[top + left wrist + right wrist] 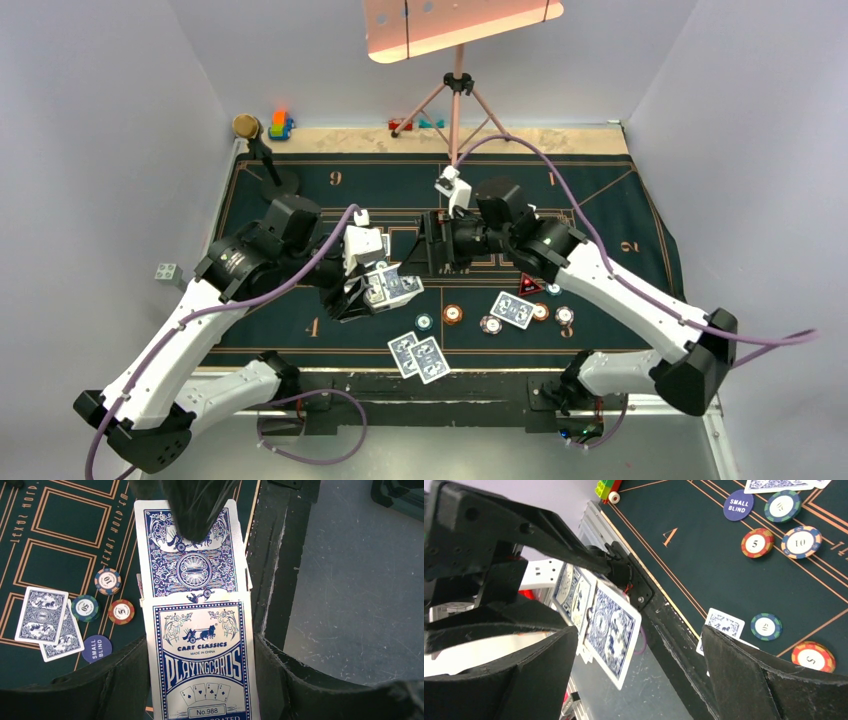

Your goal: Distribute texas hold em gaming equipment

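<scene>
Clamped in the left gripper (365, 295), the card box (205, 665) offers playing cards (192, 555) out of its open end — long axis running straight on from the box toward the right gripper (639, 645), the farther arm — whose jaws stand wide apart, framing them.

gold-topped stand (262, 152): far left | toy blocks (281, 125): just beside its top | tripod (456, 105): far edge, centre
</scene>
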Tool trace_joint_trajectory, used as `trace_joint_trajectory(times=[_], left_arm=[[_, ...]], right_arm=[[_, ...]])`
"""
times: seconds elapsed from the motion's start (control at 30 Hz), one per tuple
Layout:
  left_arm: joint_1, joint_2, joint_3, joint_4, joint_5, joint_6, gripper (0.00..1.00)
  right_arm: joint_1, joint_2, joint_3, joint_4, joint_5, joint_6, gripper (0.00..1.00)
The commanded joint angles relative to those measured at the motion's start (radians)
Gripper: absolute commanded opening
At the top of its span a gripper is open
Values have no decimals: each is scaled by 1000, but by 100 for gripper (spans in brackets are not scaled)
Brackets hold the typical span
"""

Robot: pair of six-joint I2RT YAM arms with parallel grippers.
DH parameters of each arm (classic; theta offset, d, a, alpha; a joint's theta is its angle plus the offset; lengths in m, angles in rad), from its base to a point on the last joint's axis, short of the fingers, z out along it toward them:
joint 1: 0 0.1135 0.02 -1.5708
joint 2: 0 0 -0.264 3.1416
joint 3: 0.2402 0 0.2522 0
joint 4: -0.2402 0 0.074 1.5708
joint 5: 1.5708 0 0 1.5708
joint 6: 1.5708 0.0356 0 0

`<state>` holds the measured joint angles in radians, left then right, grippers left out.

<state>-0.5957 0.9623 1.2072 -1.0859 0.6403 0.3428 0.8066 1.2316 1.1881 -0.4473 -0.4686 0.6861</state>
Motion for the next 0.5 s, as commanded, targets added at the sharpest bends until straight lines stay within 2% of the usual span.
trace_joint_trajectory(times=[0.0, 0.23, 0.47], left_arm=[[5, -10, 46, 21, 28, 2, 0], [5, -3, 51, 20, 27, 2, 0], [6, 2, 52, 21, 31, 1, 0]], right_arm=[[23, 42, 8, 106, -49, 23, 98], [42, 66, -44, 179, -80, 63, 98], [42, 44, -96, 167, -84, 76, 82]])
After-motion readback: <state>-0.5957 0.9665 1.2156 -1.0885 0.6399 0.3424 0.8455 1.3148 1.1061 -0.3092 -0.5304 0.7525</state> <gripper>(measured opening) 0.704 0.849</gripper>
